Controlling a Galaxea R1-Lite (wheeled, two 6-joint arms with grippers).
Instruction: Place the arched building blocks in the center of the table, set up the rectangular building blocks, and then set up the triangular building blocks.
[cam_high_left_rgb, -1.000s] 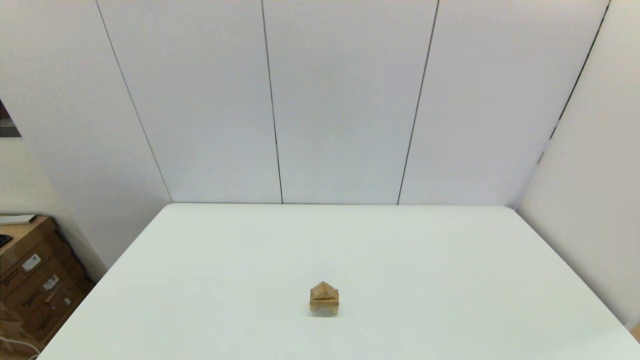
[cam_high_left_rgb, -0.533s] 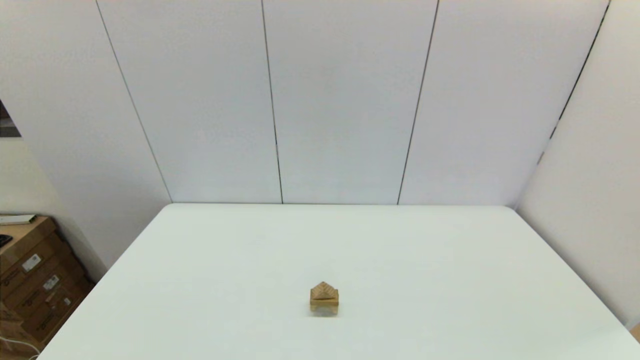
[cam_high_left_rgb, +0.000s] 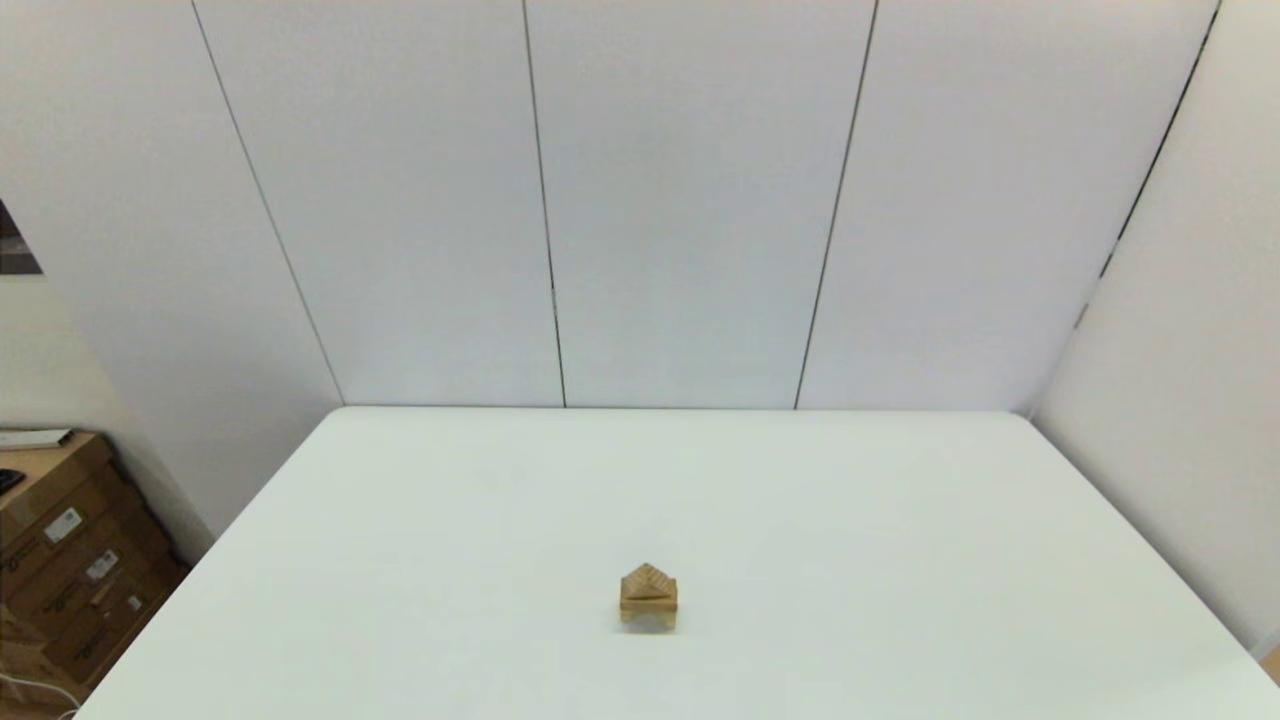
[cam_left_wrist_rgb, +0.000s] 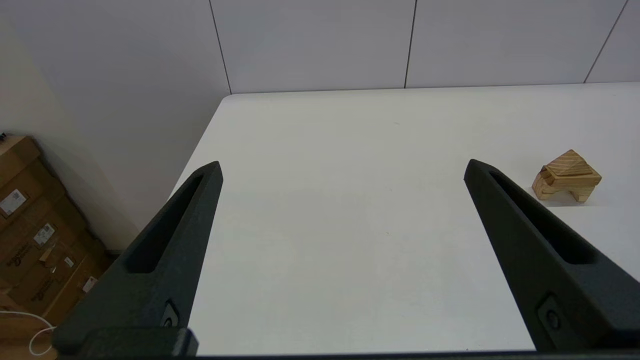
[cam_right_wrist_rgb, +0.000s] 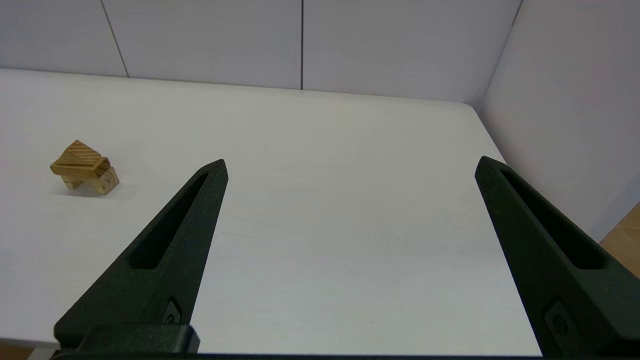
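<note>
1. the large plain white table (cam_high_left_rgb: 900, 560) carried a single small stack, sitting near the middle of its width and toward the robot's side.

2. at the bottom stood the chunky light-brown wooden arched block (cam_left_wrist_rgb: 561, 190), hollow side down, so it rested on two feet with a gap beneath; i took that as the sensible base, being the thickest piece.

3. across its top lay the flat thin light-brown wooden rectangular slab (cam_left_wrist_rgb: 570, 179), touching it and roughly level, which gave a broad seat for the last piece.

4. the small light-brown wooden triangular wedge (cam_left_wrist_rgb: 569, 162) sat on the slab with its point up, like a roof; from the head camera the whole thing read as a little house.

5. the left gripper (cam_left_wrist_rgb: 342, 170) hung back over the table's left side, well apart from the stack, its two long black fingers spread wide with nothing between them.

6. the right gripper (cam_right_wrist_rgb: 351, 165) did the same over the right side, fingers wide apart and empty, the stack well off toward the robot's left of it.

7. neither arm showed in the head camera, so both seemed parked clear, presumably so as not to knock the pile.

8. to my eye all three steps looked done, nothing left to lift.
</note>
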